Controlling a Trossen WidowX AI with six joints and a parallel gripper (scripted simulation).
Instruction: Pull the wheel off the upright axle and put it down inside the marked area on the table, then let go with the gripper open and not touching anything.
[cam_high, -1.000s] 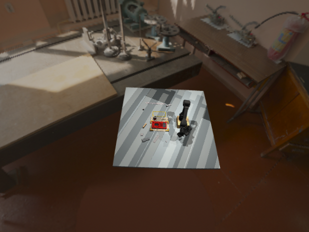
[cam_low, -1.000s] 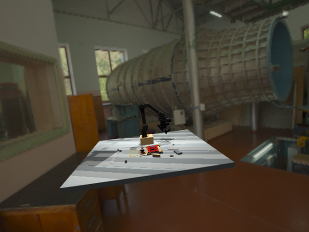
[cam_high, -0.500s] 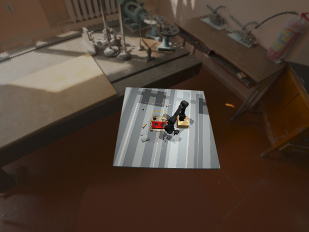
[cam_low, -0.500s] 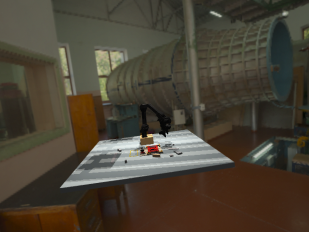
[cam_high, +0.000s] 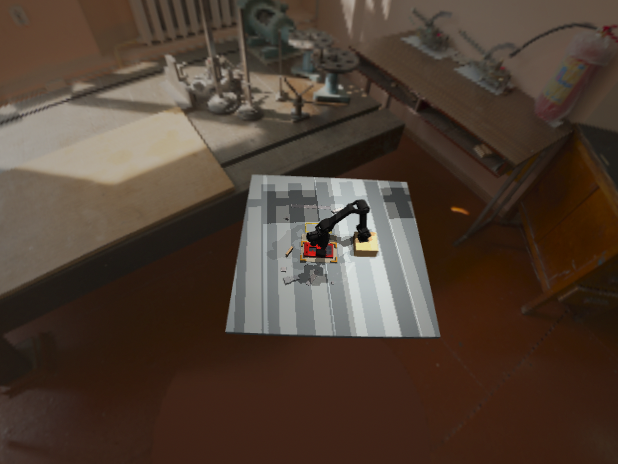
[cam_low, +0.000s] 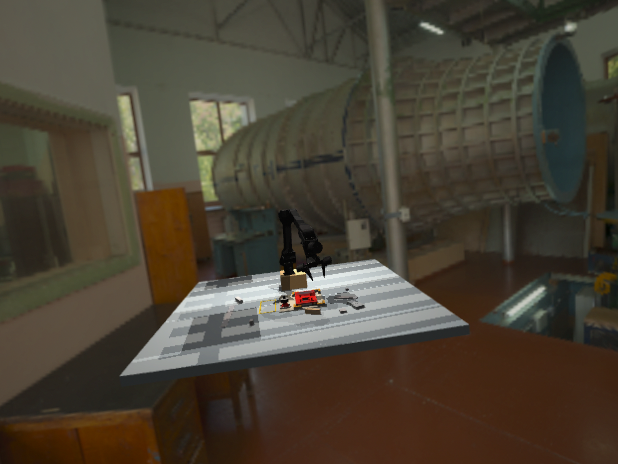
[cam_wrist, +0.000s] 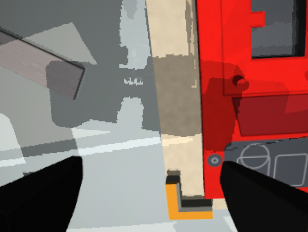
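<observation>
Beneath my gripper (cam_wrist: 153, 214), jaws apart on nothing, lies bare table; the red plate (cam_wrist: 255, 62) sits off toward the right finger, wheel (cam_low: 284, 300) unseen here.

You are looking at dim, warm surroundings that are blurring heavily in the top and exterior views, while the table (cam_high: 380, 300) is staying brighter and blocky. Sunlight is falling across the bench (cam_high: 115, 150). In the wrist view, hard-edged shadows are lying on the table, and the tool's fingers are showing as black silhouettes.
</observation>
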